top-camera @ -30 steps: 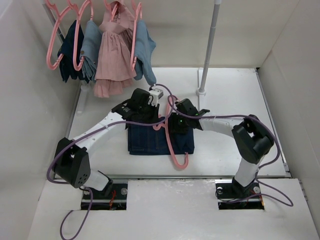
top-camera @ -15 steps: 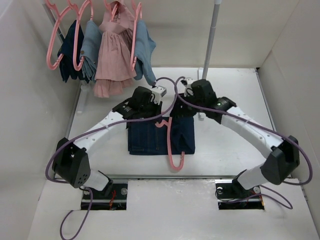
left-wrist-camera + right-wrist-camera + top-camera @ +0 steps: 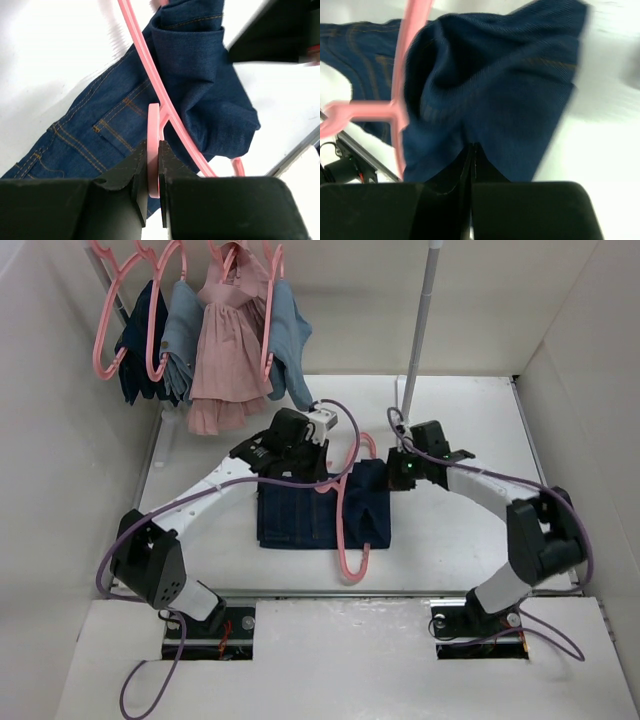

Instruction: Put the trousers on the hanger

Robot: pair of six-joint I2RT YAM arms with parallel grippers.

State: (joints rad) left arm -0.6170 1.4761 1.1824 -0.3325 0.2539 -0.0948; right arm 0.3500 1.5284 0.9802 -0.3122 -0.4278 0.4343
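The dark navy trousers (image 3: 295,515) lie folded on the white table, with one part (image 3: 200,75) draped over an arm of the pink hanger (image 3: 343,530). The hanger lies lengthwise across them, its lower end past their front edge. My left gripper (image 3: 320,478) is at their back edge. It (image 3: 153,150) is shut on the hanger's (image 3: 153,125) short pink stem. My right gripper (image 3: 393,473) is at the trousers' right edge. Its jaws (image 3: 472,147) are shut, tips clear of the bunched denim (image 3: 495,75) beside the hanger's arm (image 3: 402,75). No cloth shows between them.
A rail at the back left carries several pink hangers with a pink dress (image 3: 225,350), lighter denim garments (image 3: 287,335) and a dark garment (image 3: 138,340). A white pole (image 3: 420,330) stands on its base (image 3: 403,423) just behind my right gripper. White walls enclose the table.
My right gripper left the top of the trousers, swung back toward the pole, then came to their right edge and shut. The left gripper kept its hold on the hanger.
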